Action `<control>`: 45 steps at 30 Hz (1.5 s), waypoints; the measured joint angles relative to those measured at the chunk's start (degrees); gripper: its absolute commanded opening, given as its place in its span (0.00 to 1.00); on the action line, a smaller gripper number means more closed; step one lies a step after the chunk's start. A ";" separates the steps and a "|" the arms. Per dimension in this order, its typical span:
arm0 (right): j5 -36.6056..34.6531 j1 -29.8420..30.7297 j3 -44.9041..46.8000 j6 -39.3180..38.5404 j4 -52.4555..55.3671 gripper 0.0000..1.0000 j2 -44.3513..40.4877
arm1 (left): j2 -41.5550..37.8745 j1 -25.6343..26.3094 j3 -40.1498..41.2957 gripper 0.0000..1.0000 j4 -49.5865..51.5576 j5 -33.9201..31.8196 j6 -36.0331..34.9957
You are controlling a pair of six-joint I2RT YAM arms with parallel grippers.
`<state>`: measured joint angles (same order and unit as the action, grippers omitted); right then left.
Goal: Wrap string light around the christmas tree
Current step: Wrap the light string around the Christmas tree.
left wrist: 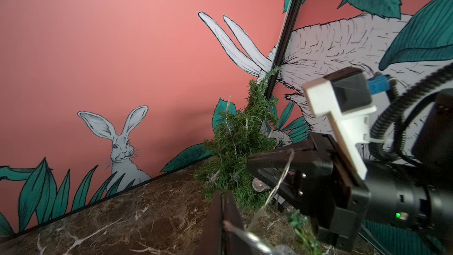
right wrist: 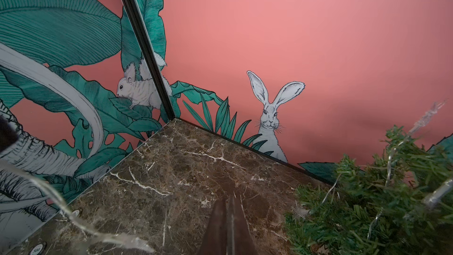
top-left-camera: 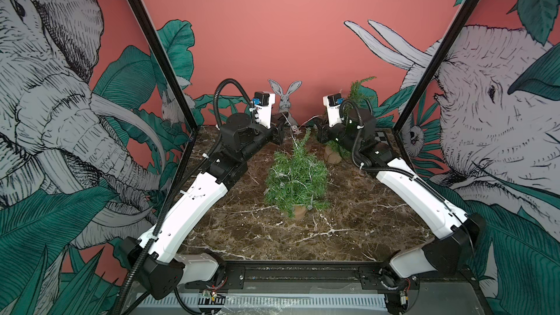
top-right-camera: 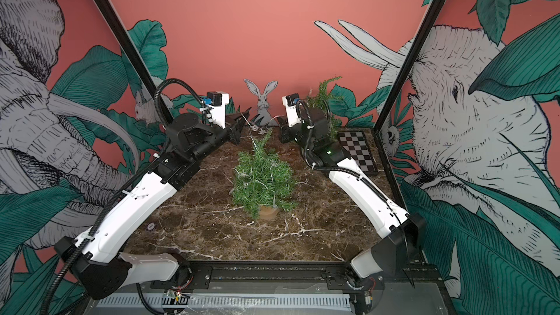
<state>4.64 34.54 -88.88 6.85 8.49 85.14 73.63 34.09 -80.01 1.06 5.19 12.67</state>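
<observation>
The small green christmas tree stands in a brown pot at mid table, with loops of the thin string light on its branches. Above its tip, the string light hangs between both grippers. My left gripper is shut, and the wire comes out from between its fingers. My right gripper faces it, also shut. In the left wrist view a strand climbs to the right gripper and ends at its closed fingers. A blurred strand crosses the right wrist view.
A second small tree with lights stands at the back right, close behind my right arm. A chessboard lies by the right wall. The marble table is walled on three sides.
</observation>
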 measured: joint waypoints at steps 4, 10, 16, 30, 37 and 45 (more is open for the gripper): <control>-0.11 0.98 -2.16 -1.62 3.74 0.00 0.70 | -0.61 -1.22 2.93 0.00 -0.37 -1.53 1.55; -3.30 1.57 -1.51 -4.22 6.99 0.00 0.52 | -3.37 -1.81 8.50 0.03 -1.05 -0.02 4.09; -6.38 1.57 -1.14 -7.21 10.60 0.00 -0.90 | -4.39 -1.84 10.34 0.25 -2.21 6.86 6.16; -5.22 2.08 -1.95 -10.56 19.80 0.00 -8.20 | -10.47 -1.84 13.29 0.61 0.33 6.36 6.49; -4.42 2.58 -3.06 -11.50 25.70 0.00 -9.31 | -15.39 -1.84 15.45 0.61 1.57 7.96 6.21; -4.83 2.62 -5.81 -11.63 29.24 0.00 -12.94 | -17.25 0.70 17.03 0.54 2.05 19.41 8.90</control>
<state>-0.19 37.17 -94.70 -4.78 37.74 72.20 56.38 34.79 -62.98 3.11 24.60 21.56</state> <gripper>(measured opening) 0.054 0.541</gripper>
